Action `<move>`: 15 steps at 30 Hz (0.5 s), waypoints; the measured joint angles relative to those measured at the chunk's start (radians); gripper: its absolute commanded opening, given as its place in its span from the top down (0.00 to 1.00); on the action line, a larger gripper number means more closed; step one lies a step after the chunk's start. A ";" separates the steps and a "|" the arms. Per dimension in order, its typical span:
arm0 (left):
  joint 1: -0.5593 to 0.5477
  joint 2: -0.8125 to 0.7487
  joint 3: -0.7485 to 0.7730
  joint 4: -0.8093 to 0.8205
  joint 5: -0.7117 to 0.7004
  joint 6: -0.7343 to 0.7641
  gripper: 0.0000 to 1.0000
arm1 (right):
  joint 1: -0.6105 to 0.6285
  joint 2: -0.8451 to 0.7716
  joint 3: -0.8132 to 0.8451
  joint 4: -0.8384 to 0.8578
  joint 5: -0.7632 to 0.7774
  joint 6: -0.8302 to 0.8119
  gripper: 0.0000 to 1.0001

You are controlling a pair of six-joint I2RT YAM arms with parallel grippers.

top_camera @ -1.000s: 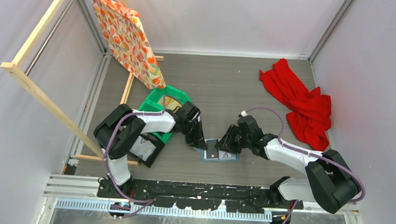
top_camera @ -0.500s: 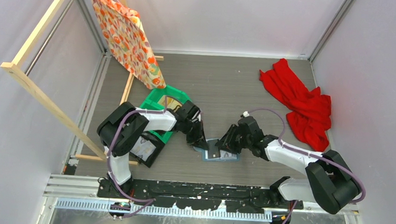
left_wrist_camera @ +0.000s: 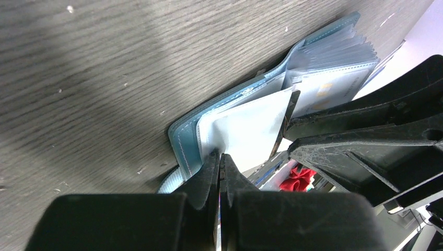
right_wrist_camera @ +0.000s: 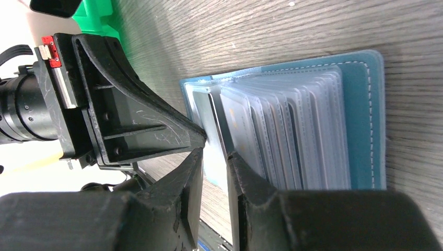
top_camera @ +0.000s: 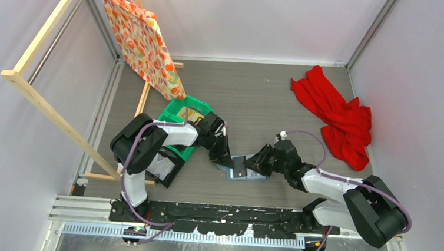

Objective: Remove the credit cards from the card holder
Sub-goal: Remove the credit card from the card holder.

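The blue-teal card holder (top_camera: pixel 245 169) lies open on the table between both grippers, its clear sleeves fanned out (right_wrist_camera: pixel 292 125). My left gripper (left_wrist_camera: pixel 220 155) is shut, and a raised clear sleeve of the card holder (left_wrist_camera: pixel 185 136) runs into its tips. A dark credit card (right_wrist_camera: pixel 215 117) stands in the first sleeve, with a pale chip card (right_wrist_camera: pixel 237 117) behind it. My right gripper (right_wrist_camera: pixel 214 154) stands open with a narrow gap, its jaws on either side of the dark card's lower edge. In the top view the left gripper (top_camera: pixel 226 160) and right gripper (top_camera: pixel 258 164) face each other over the holder.
A green bin (top_camera: pixel 180 112) stands just behind the left arm, and a dark flat pouch (top_camera: pixel 161 167) lies beside it. A red cloth (top_camera: pixel 338 116) is heaped at the back right. A patterned bag (top_camera: pixel 143 37) hangs from a wooden frame (top_camera: pixel 49 113) on the left.
The right arm has turned a little in place, and its jaws have narrowed. The left gripper and the card holder have stayed put.
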 measured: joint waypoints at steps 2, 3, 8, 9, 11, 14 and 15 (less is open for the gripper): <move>0.002 0.003 0.003 -0.003 0.006 0.008 0.99 | -0.003 0.000 -0.008 0.016 -0.005 0.004 0.71; 0.002 0.005 0.005 -0.003 0.010 0.015 0.99 | -0.003 -0.001 -0.008 0.015 -0.005 0.003 0.71; 0.001 0.016 0.013 0.001 0.024 0.025 0.99 | 0.005 -0.048 0.054 -0.152 0.048 -0.061 0.67; 0.000 0.018 0.014 0.002 0.026 0.026 1.00 | 0.008 -0.062 0.076 -0.203 0.068 -0.085 0.66; -0.003 0.024 0.018 0.007 0.029 0.028 0.99 | 0.009 -0.074 0.113 -0.280 0.098 -0.125 0.65; -0.006 0.035 0.026 0.013 0.036 0.030 0.99 | 0.014 -0.064 0.138 -0.321 0.108 -0.164 0.63; -0.006 0.037 0.027 0.013 0.039 0.032 0.99 | 0.019 -0.056 0.143 -0.323 0.108 -0.173 0.63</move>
